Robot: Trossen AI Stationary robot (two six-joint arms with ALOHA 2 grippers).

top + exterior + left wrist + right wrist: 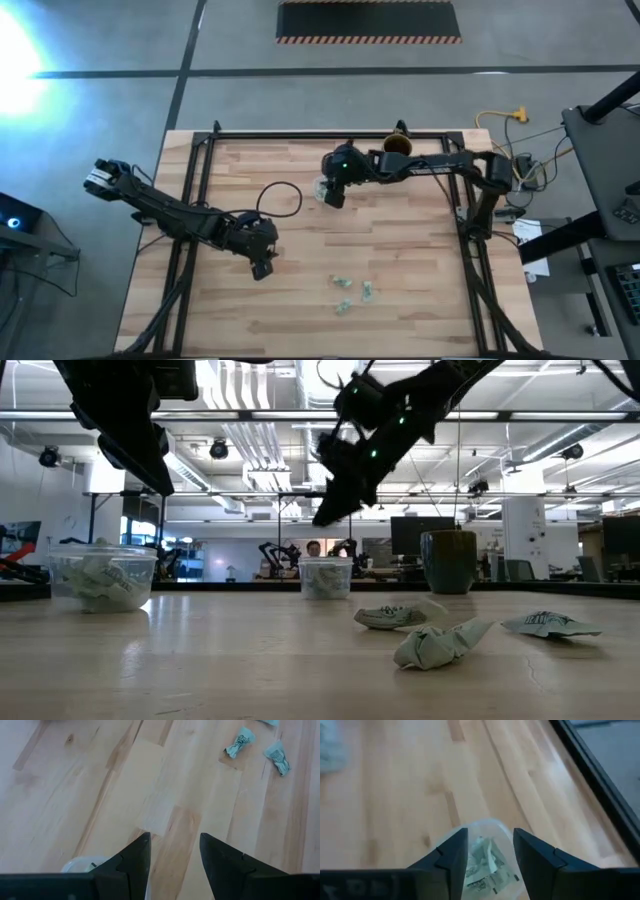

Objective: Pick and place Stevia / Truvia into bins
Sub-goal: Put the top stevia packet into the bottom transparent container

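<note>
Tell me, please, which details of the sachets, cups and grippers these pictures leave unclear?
- Printing on the loose sachets: too small in the high view, crumpled in the low view.
- Count of sachets in the cup under the right gripper: its open fingers cover the rim in the right wrist view.
- Cup below the left gripper: mostly cut off by its fingers in the left wrist view.

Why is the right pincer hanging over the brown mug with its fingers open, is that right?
Not quite. The right pincer hangs open over a clear cup with sachets inside, not the mug. The right wrist view shows the cup between its fingers; the low view shows the mug standing off to the side.
</note>
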